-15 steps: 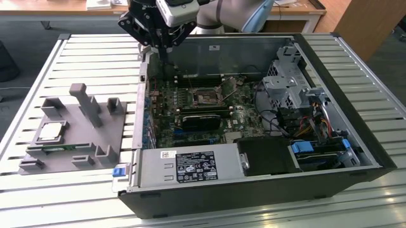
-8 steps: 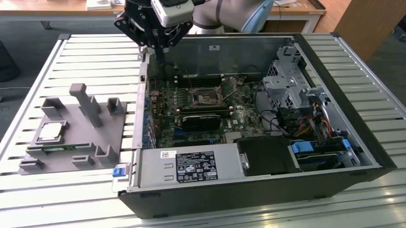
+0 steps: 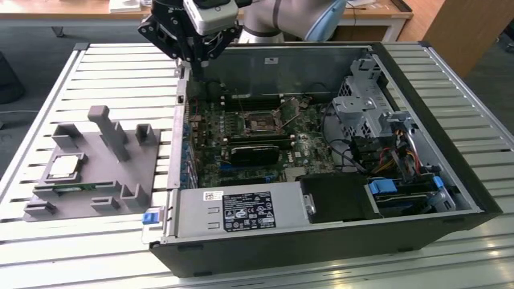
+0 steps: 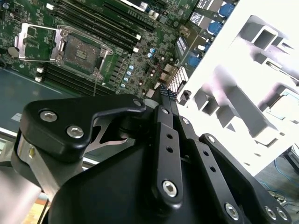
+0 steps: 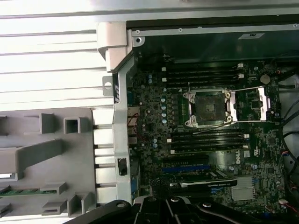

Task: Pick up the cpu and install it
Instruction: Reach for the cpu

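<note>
Cpu (image 3: 66,167) seated on grey fixture (image 3: 151,171), judged light, stiff, fragile; opposite edges favoured for grasp. Fingers (image 4: 164,121) closed, nothing held.

Silver-grey cpu (image 3: 64,167) with a pale rim, green strip (image 3: 72,188), both on a plain grey jig (image 3: 100,171); green motherboard (image 3: 309,141), black case (image 3: 321,247), blue clips (image 3: 384,186), black gripper (image 3: 195,62), white slatted table (image 3: 48,78), wood-brown desk (image 3: 72,11).
</note>
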Controlling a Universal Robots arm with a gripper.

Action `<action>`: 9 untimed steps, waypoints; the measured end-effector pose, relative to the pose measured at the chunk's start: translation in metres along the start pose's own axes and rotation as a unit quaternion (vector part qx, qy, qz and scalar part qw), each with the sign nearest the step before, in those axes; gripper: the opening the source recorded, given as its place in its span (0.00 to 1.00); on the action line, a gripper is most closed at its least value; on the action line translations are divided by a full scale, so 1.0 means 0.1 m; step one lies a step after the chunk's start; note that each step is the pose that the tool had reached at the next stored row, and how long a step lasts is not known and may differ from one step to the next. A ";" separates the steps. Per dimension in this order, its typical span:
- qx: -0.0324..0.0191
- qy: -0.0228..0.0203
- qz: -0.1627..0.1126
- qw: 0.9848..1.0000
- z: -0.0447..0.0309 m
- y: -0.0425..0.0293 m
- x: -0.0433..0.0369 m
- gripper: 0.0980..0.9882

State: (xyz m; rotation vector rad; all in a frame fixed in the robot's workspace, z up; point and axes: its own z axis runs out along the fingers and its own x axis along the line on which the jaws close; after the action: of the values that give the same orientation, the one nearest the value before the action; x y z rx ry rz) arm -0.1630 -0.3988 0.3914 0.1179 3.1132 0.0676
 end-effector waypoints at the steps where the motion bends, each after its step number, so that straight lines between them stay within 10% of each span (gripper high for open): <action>1: 0.000 0.000 0.000 1.000 0.000 -0.001 0.009 0.01; 9: 0.000 0.000 0.000 1.000 0.003 -0.005 0.075 0.01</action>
State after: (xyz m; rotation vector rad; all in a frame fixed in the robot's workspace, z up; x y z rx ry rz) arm -0.1706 -0.3987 0.3909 0.1181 3.1137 0.0676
